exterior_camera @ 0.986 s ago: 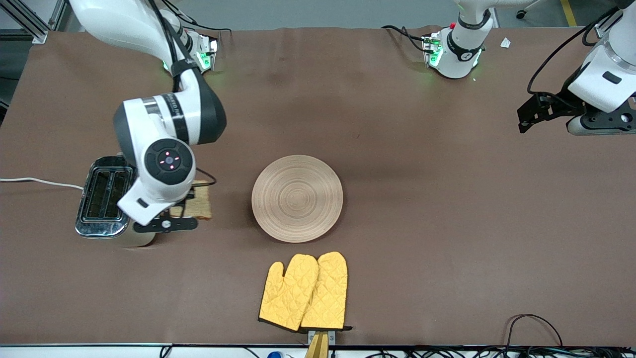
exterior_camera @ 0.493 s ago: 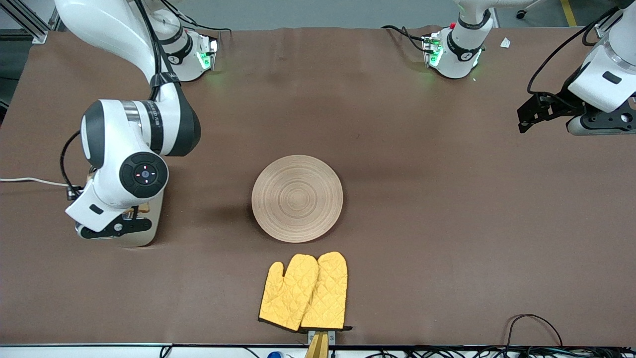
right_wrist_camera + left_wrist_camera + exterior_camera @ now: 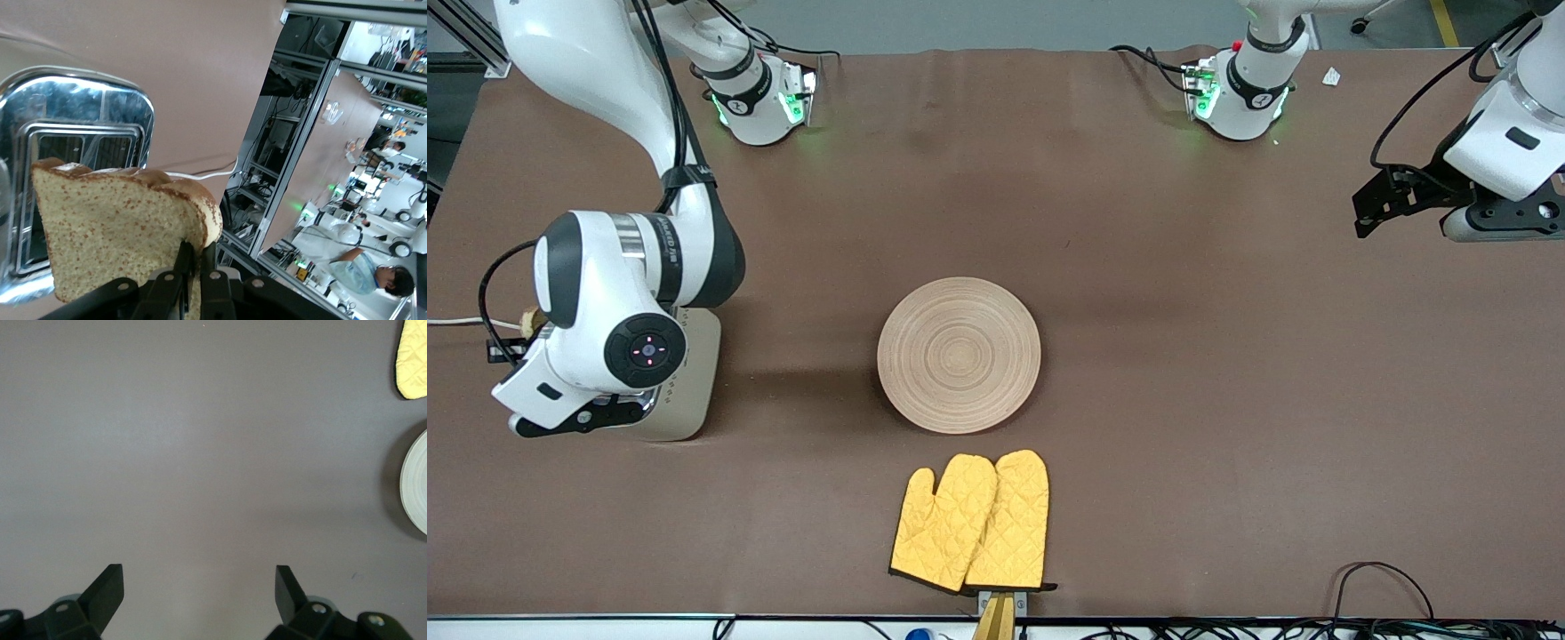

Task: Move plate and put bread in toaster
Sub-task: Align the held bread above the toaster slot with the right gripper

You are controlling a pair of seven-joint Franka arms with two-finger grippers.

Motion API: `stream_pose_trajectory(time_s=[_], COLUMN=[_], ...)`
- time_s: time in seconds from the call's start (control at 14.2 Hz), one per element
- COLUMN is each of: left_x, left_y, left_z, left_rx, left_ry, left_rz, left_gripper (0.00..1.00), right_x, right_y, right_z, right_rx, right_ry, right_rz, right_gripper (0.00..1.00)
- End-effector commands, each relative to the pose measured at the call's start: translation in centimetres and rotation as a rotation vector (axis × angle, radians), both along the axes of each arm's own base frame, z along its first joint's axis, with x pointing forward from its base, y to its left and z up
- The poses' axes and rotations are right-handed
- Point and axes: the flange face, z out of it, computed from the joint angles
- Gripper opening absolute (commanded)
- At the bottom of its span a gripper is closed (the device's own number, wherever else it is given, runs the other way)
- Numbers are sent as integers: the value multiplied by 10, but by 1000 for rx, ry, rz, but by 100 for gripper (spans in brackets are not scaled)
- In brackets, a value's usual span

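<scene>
The right gripper (image 3: pixel 193 267) is clamped on the bread (image 3: pixel 113 230), holding it on edge by one side, over the toaster (image 3: pixel 685 373). The toaster stands at the right arm's end of the table, well apart from the plate (image 3: pixel 959 354).

To do this step well, I judge that the slice must be turned until its flat face runs along a slot, then brought straight down into it. The fingers should let go only when the lower crust is inside the slot, so that the slice does not tip onto the chrome top. The grip is at one edge, so a slow descent seems safer.

The right wrist view shows the chrome top with its slots, and the slice hanging in front of them. The front view hides this: there the arm covers the top of the toaster, and only its beige side is seen, with a small bit of crust.

The left gripper (image 3: pixel 200 587) waits with jaws apart over bare table, well apart from the toaster, toward the left arm's end. The plate lies in the middle of the table, next to the yellow oven mitts (image 3: pixel 971 523).
</scene>
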Motion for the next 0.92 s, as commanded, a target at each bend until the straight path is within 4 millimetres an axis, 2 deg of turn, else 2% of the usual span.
stream_pose_trajectory(time_s=[0.0, 0.42, 0.56, 0.85], left_x=[-1, -2, -2, -3], left_y=[0, -3, 0, 1], left_z=[6, 8, 10, 12], left_rx=[-17, -41, -44, -42], left_ry=[-2, -3, -7, -3], left_rz=[1, 3, 3, 0], left_gripper=[100, 100, 100, 100], right_x=[-1, -4, -13, -21], right_y=[-10, -5, 0, 10], right_z=[-10, -26, -54, -72], right_rx=[-25, -54, -87, -111], right_ry=[-3, -75, -98, -148], right_rz=[23, -45, -78, -116], right_gripper=[0, 0, 1, 1])
